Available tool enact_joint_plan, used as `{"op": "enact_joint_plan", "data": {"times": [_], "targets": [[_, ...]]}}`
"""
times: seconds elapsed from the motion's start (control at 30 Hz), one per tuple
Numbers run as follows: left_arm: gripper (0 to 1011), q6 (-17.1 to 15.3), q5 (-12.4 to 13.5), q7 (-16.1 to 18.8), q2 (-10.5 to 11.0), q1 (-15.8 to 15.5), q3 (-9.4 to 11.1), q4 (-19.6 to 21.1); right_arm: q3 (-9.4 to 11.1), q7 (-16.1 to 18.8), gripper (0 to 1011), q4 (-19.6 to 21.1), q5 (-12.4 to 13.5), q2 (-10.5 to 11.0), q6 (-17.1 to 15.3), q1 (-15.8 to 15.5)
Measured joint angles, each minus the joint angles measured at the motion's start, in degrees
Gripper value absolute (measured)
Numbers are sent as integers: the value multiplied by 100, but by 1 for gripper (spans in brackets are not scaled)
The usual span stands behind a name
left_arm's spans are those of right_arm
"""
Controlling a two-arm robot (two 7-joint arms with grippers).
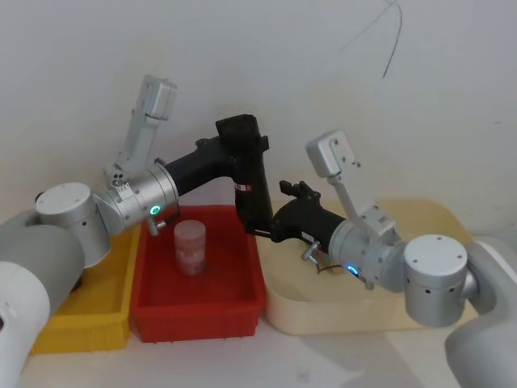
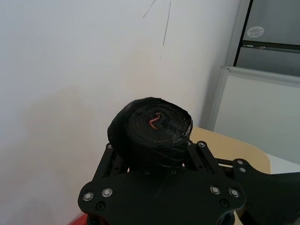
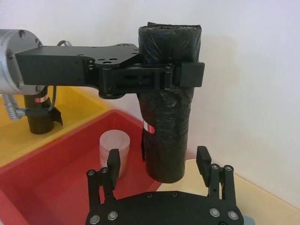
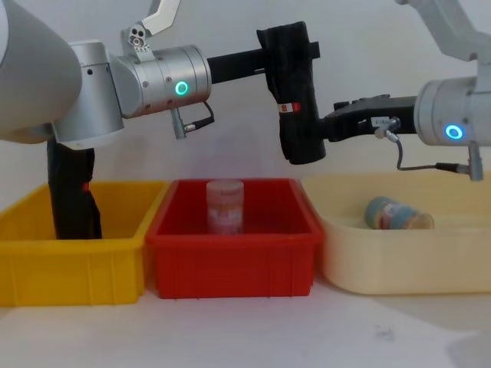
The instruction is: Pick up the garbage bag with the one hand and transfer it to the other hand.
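Chest view: a black bag (image 4: 295, 100), wound into a tight, thick roll, hangs in the air above the right side of a red bin (image 4: 230, 257), well clear of it. Its plastic is glossy and creased, and a small red-and-white label sits on its side about halfway down. From the left wrist view, the top end (image 2: 152, 124) shows the layers coiled like a spiral, with a pinkish strand at the core.

The roll's long axis is nearly upright. It leans a little, with the top end towards the robot's left and the bottom end towards its right.

The left gripper (image 4: 288, 50), on the arm with the green ring, is clamped across the upper part of the roll and holds it up. The right gripper (image 3: 158, 157), on the arm with the blue ring, reaches in level with the bottom end. Its fingers (image 3: 113, 159) are spread wide, one on each side of the roll, with a gap on both sides.

A pale jar (image 4: 225, 205) stands in the red bin below. A second black roll (image 4: 73, 192) stands in a yellow bin (image 4: 73, 268) to the left, and another jar (image 4: 395, 215) lies in a cream tray (image 4: 399, 261) to the right.
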State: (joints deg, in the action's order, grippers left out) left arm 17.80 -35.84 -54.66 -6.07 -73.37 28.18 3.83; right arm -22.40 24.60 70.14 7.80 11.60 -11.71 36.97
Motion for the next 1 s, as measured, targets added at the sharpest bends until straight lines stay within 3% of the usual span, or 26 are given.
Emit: {"op": "enact_joint_plan", "data": {"times": [1.0], "targets": [[434,0,0,0,0,0,0,0,-181,-316,1000,-1053,-78,-496,-107,752]]}}
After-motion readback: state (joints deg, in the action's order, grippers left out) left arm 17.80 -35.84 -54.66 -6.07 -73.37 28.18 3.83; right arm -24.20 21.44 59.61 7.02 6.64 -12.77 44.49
